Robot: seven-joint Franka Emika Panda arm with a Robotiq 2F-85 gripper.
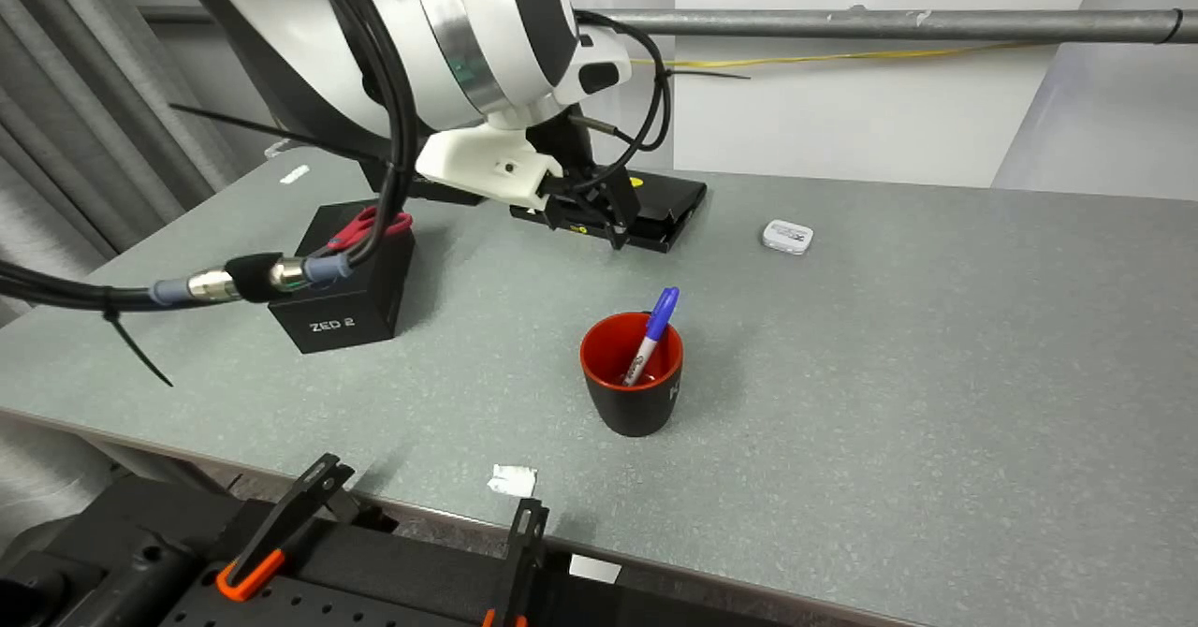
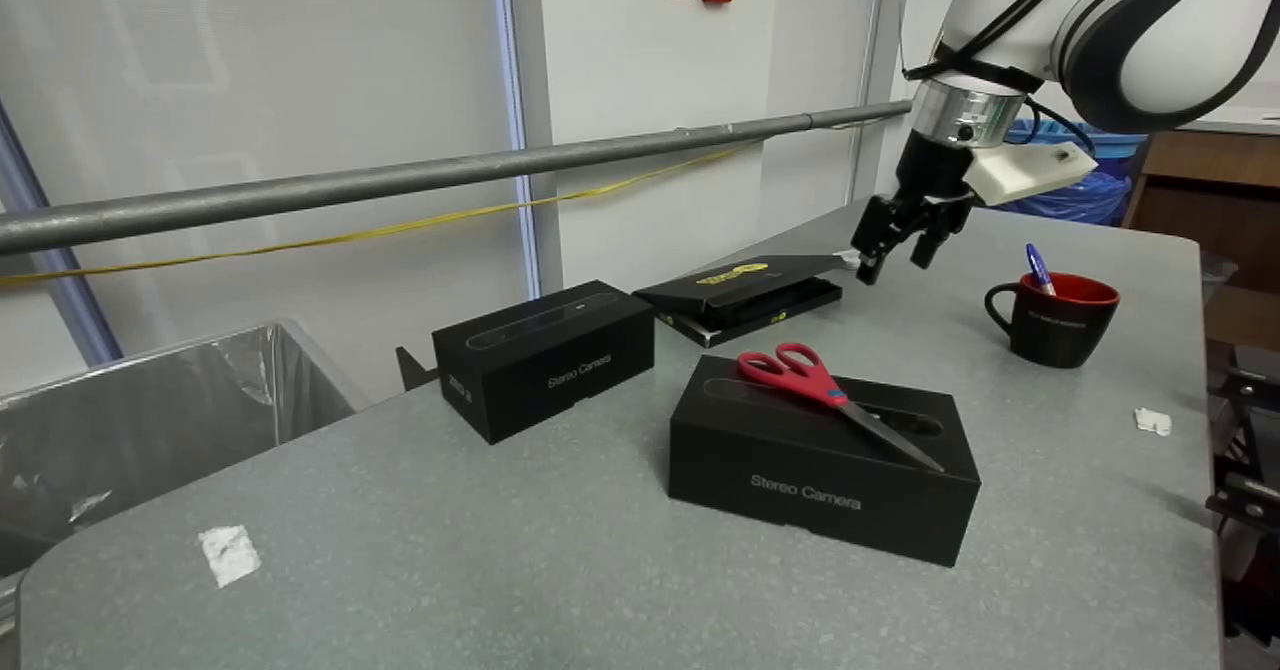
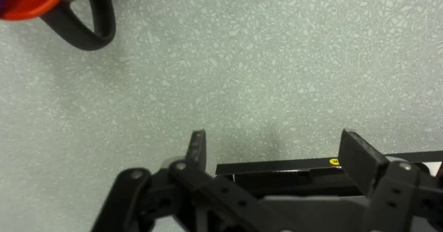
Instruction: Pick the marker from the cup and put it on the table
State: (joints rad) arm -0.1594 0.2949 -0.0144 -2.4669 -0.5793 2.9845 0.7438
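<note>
The cup (image 1: 629, 410) is black outside and red inside. It stands upright on the grey table (image 1: 917, 402); it also shows in an exterior view (image 2: 1062, 332) with its handle to the left. The marker (image 1: 658, 320) leans in the cup, its blue cap above the rim and its white body inside; the cap also shows in an exterior view (image 2: 1039, 268). My gripper (image 1: 586, 232) is open and empty, above the table, apart from the cup and beside it. In the wrist view the gripper (image 3: 273, 132) has its fingers wide apart; the cup (image 3: 38, 1) is cut off at the top left corner.
An open flat black box (image 2: 750, 295) lies under and behind the gripper. Two black camera boxes (image 2: 545, 360) stand on the table, one (image 2: 820, 490) with red scissors (image 2: 800, 378) on top. A small white object (image 1: 787, 237) lies behind the cup. A pipe (image 1: 889, 24) runs along the wall.
</note>
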